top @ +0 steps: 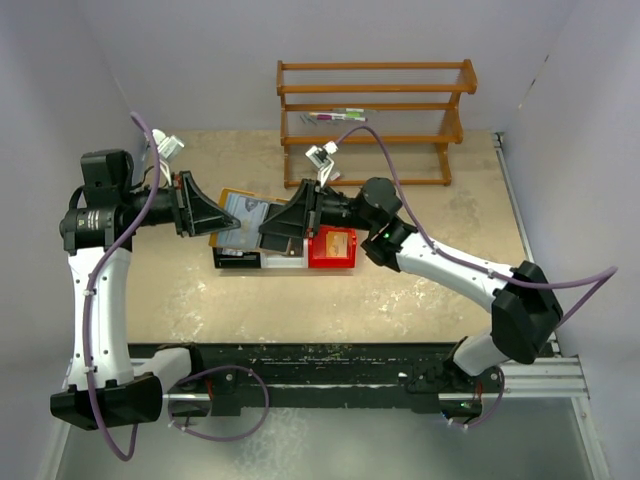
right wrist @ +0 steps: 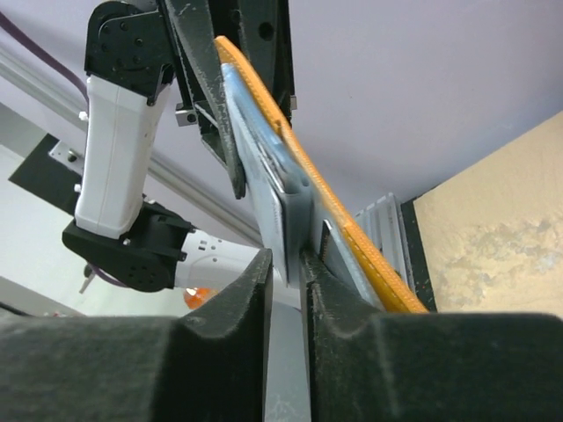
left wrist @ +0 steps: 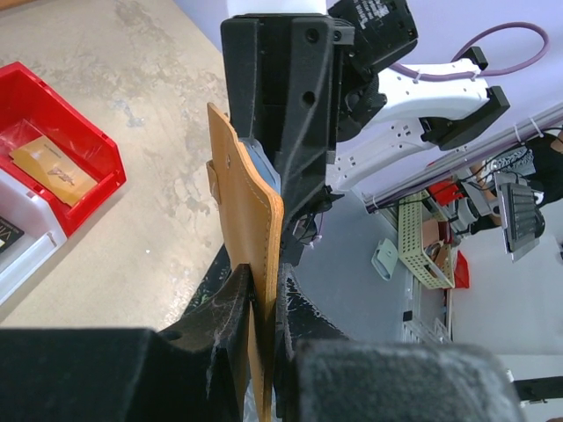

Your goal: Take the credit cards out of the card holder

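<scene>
Arms both reach inward, pincers nose to nose above the tabletop (top: 420, 290). My left pincer (left wrist: 264, 290) is clamped on the tan edge of the card holder (left wrist: 251, 202). The holder's long axis runs straight out toward the right pincer (right wrist: 288, 264), pale inside facing up. The right one sits narrow around a pale credit card (right wrist: 286, 211), and I can't tell if it's actually pinching.

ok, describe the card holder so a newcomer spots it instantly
Find the row of small bins mid-table, before the wooden rack. Over its left end the left claw holds the card holder up, the right claw at its other edge. It's the only tan-orange folder, pale blue-grey inside; the red bin holds just a flat tan card.
</scene>
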Controlling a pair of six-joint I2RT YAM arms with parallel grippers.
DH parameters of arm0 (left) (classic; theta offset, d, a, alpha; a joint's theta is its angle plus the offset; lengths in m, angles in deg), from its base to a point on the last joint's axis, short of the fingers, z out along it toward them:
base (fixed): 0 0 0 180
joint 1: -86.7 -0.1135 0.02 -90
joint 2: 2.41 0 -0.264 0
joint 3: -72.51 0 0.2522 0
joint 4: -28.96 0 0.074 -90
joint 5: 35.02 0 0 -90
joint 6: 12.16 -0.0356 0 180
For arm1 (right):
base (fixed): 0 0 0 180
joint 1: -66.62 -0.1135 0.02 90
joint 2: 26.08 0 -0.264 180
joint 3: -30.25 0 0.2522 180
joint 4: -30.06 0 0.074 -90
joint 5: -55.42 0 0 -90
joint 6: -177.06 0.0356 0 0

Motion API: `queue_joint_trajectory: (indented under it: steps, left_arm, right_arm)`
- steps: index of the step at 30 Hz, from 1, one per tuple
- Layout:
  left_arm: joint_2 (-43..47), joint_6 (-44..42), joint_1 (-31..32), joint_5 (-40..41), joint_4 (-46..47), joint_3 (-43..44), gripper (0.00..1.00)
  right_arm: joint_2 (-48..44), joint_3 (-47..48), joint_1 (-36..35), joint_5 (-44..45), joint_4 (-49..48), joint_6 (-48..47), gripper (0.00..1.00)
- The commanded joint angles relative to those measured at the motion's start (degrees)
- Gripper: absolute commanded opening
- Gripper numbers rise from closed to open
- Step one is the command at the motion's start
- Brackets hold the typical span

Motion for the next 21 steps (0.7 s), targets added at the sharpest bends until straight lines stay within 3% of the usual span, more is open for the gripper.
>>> queue_joint_trajectory:
  steps: [1, 6, 21]
  left_arm:
    - [0.6, 0.0, 0.3, -3.2, 0.4, -0.2, 0.01]
    - [-0.3, -2.5, 0.3, -2.6, -1.8, 0.2, 0.01]
    - [-1.7, -4.5, -0.2, -2.0, -3.8, 2.2, 0.07]
  right_arm:
    - [0.4, 2.2, 0.0, -1.3, -6.3, 2.7, 0.14]
    - [-0.6, -0.8, 0.4, -1.7, -9.7, 4.6, 0.0]
    - [-4.0, -9.1, 2.7, -1.5, -13.7, 6.3, 0.0]
